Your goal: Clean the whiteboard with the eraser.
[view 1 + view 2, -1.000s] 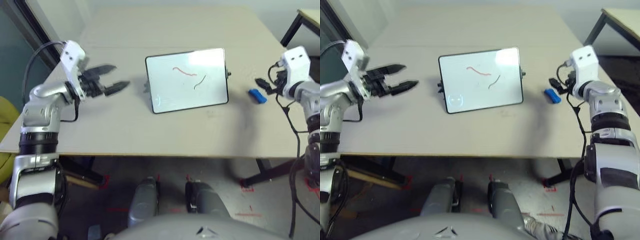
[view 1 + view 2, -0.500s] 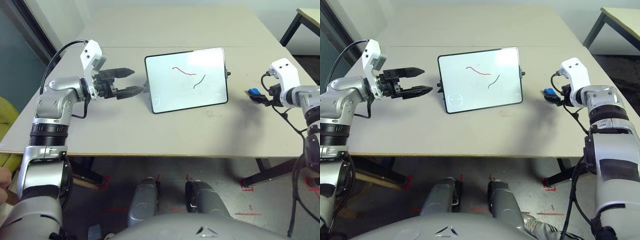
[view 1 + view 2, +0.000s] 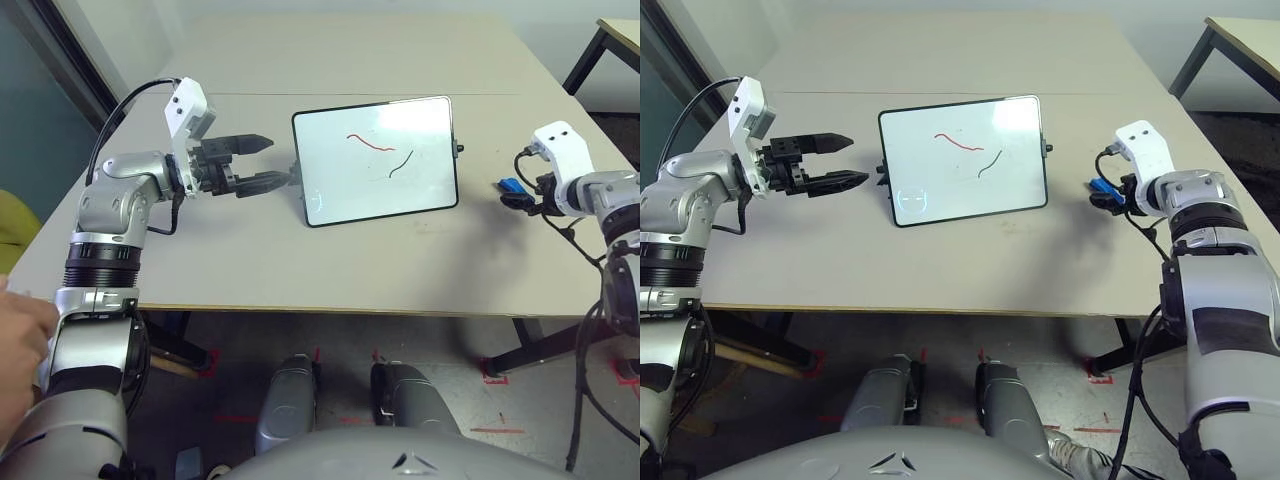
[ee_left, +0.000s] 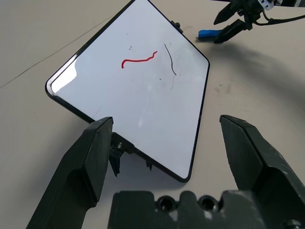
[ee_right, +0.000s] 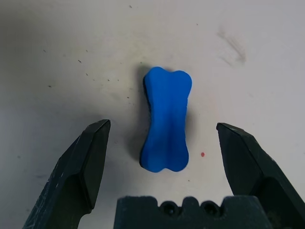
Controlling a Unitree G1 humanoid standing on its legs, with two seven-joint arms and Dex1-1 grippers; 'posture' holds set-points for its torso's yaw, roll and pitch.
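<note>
We hold our right gripper (image 5: 159, 138) with jaws spread wide, the small blue bone-shaped eraser (image 5: 167, 125) lying ungrasped between them on the pale surface (image 3: 400, 260); our left gripper (image 4: 167, 143), jaws released, faces the black-framed glossy whiteboard (image 3: 377, 160); red and black squiggles remain, so no wiping is done.

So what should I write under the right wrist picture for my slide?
Open right gripper poised over the blue eraser lying on the table.

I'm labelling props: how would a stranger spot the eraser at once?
On the beige table, look to the right of the propped whiteboard, near the table's right edge. The eraser lies flat between the right gripper's open fingers: small, bright blue, bone-shaped.
</note>
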